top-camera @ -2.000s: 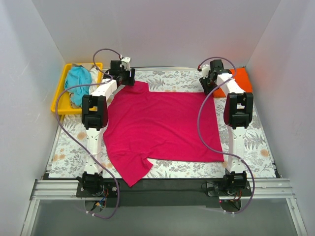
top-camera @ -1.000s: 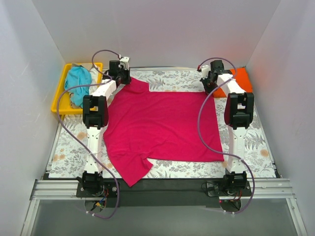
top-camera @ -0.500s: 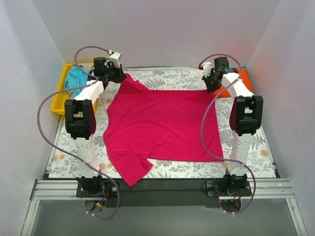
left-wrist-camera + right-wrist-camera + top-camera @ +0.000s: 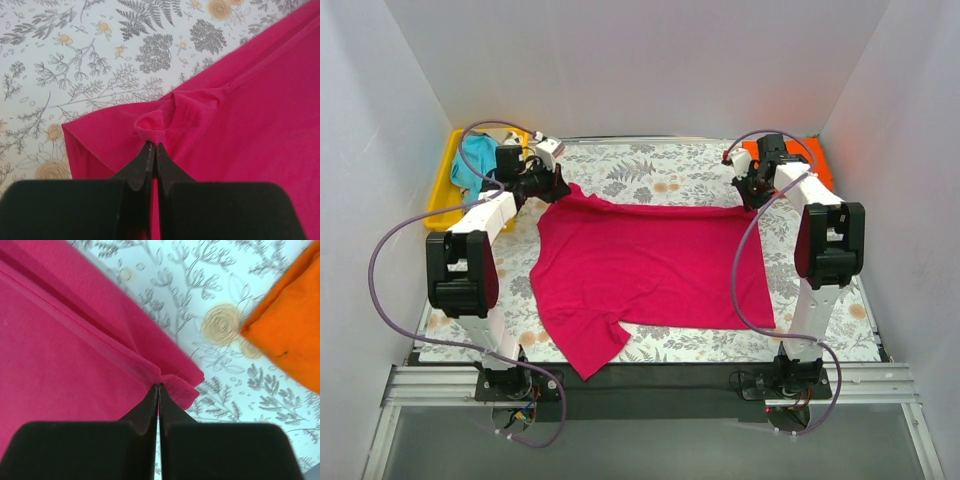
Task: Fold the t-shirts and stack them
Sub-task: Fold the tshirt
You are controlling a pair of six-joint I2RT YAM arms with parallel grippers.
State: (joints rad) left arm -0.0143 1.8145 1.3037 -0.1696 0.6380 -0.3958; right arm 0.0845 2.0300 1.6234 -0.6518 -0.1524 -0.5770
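Note:
A magenta-pink t-shirt (image 4: 645, 270) lies spread over the middle of the floral table, its far edge lifted and folded toward the near side. My left gripper (image 4: 560, 186) is shut on the shirt's far left corner; in the left wrist view a bunched hem (image 4: 159, 119) sits pinched at the fingertips (image 4: 153, 146). My right gripper (image 4: 748, 198) is shut on the far right corner, with the hemmed corner (image 4: 184, 381) clamped at its tips (image 4: 158, 386). An orange t-shirt (image 4: 805, 160) lies at the far right, also in the right wrist view (image 4: 290, 340). A teal t-shirt (image 4: 472, 160) lies in the tray.
A yellow plastic tray (image 4: 444, 185) stands at the far left beside the left arm. White walls close in the table on three sides. Purple cables loop off both arms. Bare floral tablecloth (image 4: 650, 175) shows beyond the shirt's far edge.
Both grippers, holding the shirt's far corners, have risen and drawn toward the near side. The far edge of the pink shirt has come off the table and moved nearer.

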